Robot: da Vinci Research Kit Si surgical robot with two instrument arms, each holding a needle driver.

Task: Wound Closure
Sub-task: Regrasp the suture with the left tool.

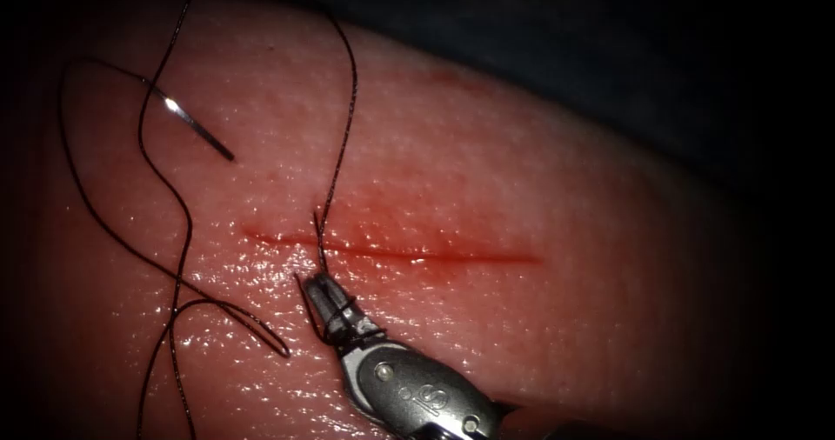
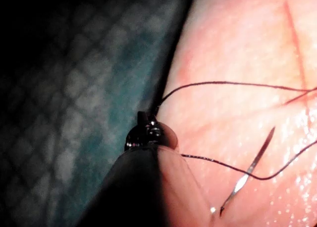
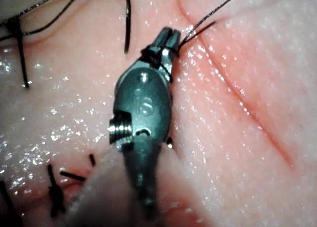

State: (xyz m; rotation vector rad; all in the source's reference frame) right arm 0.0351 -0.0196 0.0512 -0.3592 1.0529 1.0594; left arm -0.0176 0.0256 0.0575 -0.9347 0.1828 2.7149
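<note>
Endoscope view has the right tool [image 1: 323, 299] just below the cut [image 1: 391, 250], jaws nearly closed with the thread [image 1: 341, 127] wound around them; whether they pinch it I cannot tell. The needle [image 1: 198, 130] lies loose on the tissue [image 1: 522, 188] toward its upper left edge, out of the flesh and well apart from that tool. Thread enters the tissue at the cut's left end. The left tool [image 2: 148, 133] sits at the tissue's edge with thread at its tip (jaws unclear). My reading: a knot is being formed, and the next move calls for steady tension without snagging the loose loops. Count: one needle, one open cut, one stitched line, two tools, one long thread.
</note>
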